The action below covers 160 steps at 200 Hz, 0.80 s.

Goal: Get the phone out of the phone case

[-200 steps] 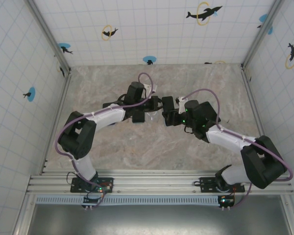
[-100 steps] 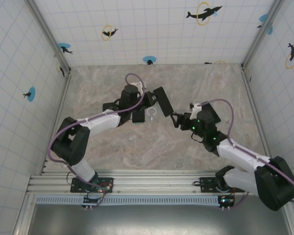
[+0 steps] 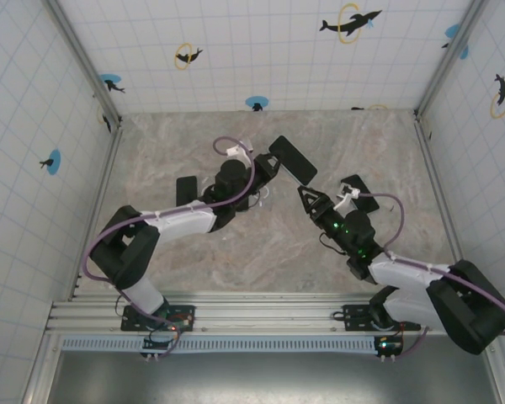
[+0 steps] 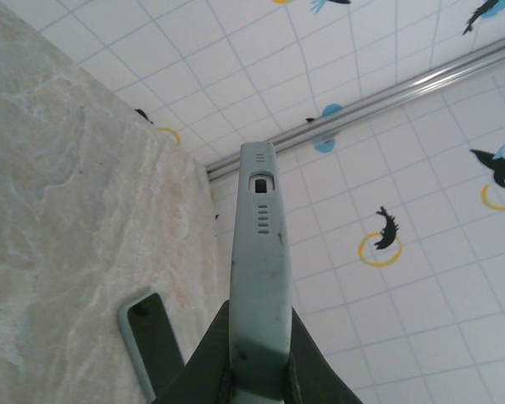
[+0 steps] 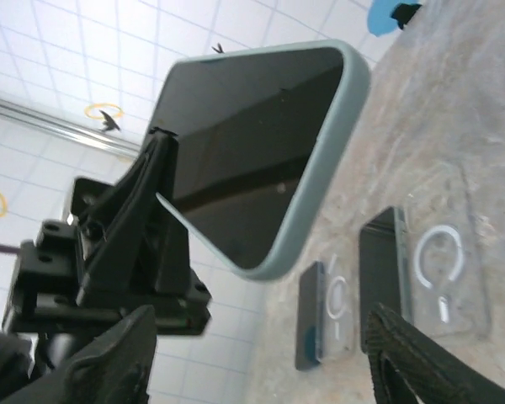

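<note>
Step in hand (judged): bring the right gripper (image 3: 310,200) onto the free end of the cased handset so the shell can be peeled off. Its fingers stand apart with nothing between them. In the top view the target lies at 11 o'clock from them, near but not touching.

Method notes:
- The left gripper (image 4: 259,347) is clamped on 1 end of the phone case (image 5: 316,189), holding it raised above the table (image 3: 194,143).
- Best to catch only the case lip at the free corner, not the glass, and pull against the left clamp.
- Risk: the left fingers pinch across both faces and may trap the phone (image 5: 244,151) inside.

Thing:
- The case is pale grey-green and soft-looking, with a rounded rim.
- The dark screen sits fully inside the case.
- In the right wrist view the clamp is at 9 o'clock and the free corner at 1 o'clock.
- The left wrist view gives the case edge-on, with a port slot and small holes showing.
</note>
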Available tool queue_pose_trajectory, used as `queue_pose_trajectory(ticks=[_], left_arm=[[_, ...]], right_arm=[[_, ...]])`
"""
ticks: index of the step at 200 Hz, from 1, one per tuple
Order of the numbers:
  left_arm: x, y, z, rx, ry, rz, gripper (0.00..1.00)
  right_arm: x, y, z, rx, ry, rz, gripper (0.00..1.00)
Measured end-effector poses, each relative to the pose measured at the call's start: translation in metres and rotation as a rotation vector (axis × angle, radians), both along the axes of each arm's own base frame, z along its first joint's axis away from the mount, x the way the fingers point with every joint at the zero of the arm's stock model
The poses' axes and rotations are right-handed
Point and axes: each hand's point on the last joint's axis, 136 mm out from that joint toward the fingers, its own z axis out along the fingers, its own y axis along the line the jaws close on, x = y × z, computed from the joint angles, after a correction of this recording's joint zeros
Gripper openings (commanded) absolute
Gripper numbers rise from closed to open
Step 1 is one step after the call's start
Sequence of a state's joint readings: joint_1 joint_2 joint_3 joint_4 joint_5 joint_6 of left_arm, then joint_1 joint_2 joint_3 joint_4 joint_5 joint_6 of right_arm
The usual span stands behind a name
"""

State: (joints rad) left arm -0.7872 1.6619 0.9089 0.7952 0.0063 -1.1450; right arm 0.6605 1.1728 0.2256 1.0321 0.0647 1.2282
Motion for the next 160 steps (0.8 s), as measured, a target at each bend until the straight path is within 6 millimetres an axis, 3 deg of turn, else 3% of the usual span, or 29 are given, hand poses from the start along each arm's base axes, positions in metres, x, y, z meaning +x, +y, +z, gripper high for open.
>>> queue_pose_trajectory(ticks=[54, 111, 160], left_arm=[[-0.02, 0.002, 0.012, -0.164, 0.003, 0.117, 0.05], [-0.035, 0.0, 0.028, -0.28, -0.005, 0.186, 0.05], [-0.034, 0.003, 0.03, -0.324, 0.006, 0.213, 0.07]], right_arm=[[0.009, 0.007, 0.016, 0.156, -0.025, -0.017, 0.44], [0.017, 0.017, 0.052, 0.277, -0.11, -0.013, 0.33], [0.02, 0.02, 0.06, 0.302, -0.137, -0.008, 0.23]])
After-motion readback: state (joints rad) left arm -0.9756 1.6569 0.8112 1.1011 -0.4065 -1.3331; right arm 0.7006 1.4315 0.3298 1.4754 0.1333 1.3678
